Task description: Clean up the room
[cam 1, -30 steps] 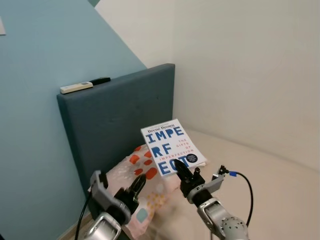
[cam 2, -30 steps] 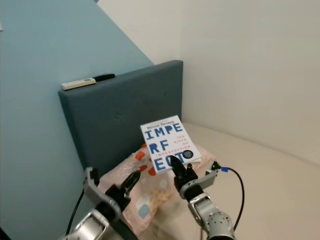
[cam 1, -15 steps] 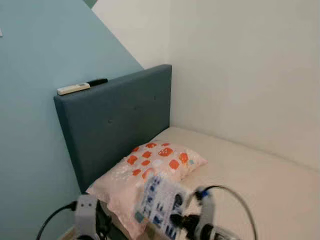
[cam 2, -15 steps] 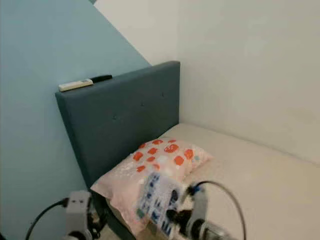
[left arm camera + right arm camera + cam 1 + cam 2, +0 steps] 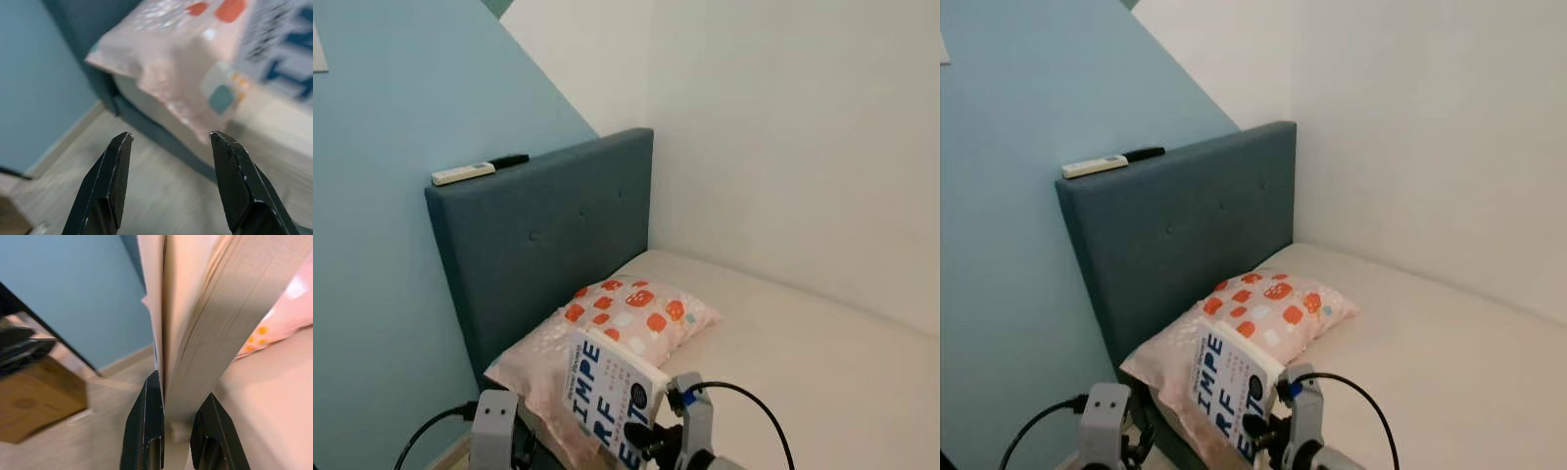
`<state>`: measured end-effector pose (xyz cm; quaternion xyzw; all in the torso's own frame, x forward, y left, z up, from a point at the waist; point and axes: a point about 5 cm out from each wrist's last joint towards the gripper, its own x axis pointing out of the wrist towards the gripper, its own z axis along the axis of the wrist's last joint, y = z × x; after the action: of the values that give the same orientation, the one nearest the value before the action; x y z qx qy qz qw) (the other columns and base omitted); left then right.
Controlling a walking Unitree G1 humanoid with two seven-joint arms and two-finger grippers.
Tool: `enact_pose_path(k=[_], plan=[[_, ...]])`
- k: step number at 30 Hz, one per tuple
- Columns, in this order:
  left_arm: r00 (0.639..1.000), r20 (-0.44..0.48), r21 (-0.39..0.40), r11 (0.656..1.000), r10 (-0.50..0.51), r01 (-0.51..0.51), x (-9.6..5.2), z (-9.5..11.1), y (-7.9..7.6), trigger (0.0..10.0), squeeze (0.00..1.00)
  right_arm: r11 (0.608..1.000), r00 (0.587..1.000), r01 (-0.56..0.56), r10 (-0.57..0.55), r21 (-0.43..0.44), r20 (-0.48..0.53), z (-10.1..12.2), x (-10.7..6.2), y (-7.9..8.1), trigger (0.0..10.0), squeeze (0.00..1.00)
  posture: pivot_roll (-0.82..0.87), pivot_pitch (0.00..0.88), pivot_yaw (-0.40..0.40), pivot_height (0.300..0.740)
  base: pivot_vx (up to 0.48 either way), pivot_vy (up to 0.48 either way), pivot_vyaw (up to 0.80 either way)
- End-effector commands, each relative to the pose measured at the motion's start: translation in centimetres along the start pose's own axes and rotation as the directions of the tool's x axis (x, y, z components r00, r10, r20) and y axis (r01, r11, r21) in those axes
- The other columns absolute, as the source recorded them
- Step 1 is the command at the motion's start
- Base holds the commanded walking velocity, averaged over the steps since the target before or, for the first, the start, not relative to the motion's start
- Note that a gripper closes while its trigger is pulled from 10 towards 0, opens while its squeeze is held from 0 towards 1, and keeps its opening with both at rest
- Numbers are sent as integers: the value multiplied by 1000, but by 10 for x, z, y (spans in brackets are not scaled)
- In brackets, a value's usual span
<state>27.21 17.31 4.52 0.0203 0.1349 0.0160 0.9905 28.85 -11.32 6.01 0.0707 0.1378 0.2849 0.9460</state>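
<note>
While your right tool [image 5: 168,426] has its two black fingers clamped on the bottom edge of the book [image 5: 607,399], the grip looks thin: the book stands nearly upright, held low at the near edge of the bed [image 5: 822,362], just in front of the spotted pillow [image 5: 607,328], and its weight sits well above the fingers. If you swing the arm quickly, I judge the book could pivot or slide out and drop to the wood floor [image 5: 146,196] beside the bed frame, or fan open and crease its pages. Your left tool [image 5: 168,183] hangs wide open and holds nothing, low on the left over the floor near the pillow's corner; keep it away from the fabric so it does not snag. The mattress is a soft, pale surface, so anything set down there may tip. Behind the pillow stands a blue padded headboard [image 5: 548,245] with a white remote [image 5: 462,173] and a dark pen-like object [image 5: 508,160] resting on its top edge, against a blue wall on the left and a white wall on the far right.
</note>
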Motion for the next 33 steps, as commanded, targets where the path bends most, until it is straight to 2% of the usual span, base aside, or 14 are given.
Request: enact_pose_path(k=[1,3,5,12,26,33], plan=[[999,-25,-5,999,36,-36,-4,-9,6,10000,0,997,1000,-3,5,-76,22,-3,-2,3,10000,0,16,99,-14,740,0,0,0],[998,-37,-33,998,60,-61,-4,-12,9,10000,0,990,1000,-3,2,-140,-4,-13,-5,4,10000,0,15,101,-12,740,0,0,0],[996,-43,-26,997,78,-79,-5,-15,11,10000,0,980,1000,1,-6,-200,-25,-21,-8,5,10000,0,13,102,-13,740,0,0,0],[996,-33,-5,996,84,-84,-7,-15,11,10000,0,990,997,43,-51,-134,-58,-30,-14,0,10000,0,13,104,-13,740,0,0,0],[997,-38,-4,998,70,-70,-8,-19,2,10000,0,980,994,96,-104,-173,-36,-35,-15,-7,10000,0,10,107,-10,740,0,0,0],[998,-34,-7,999,52,-52,-6,-18,0,10000,0,987,993,109,-115,-118,-40,-37,-14,-7,10000,0,11,105,-8,740,0,0,0]])
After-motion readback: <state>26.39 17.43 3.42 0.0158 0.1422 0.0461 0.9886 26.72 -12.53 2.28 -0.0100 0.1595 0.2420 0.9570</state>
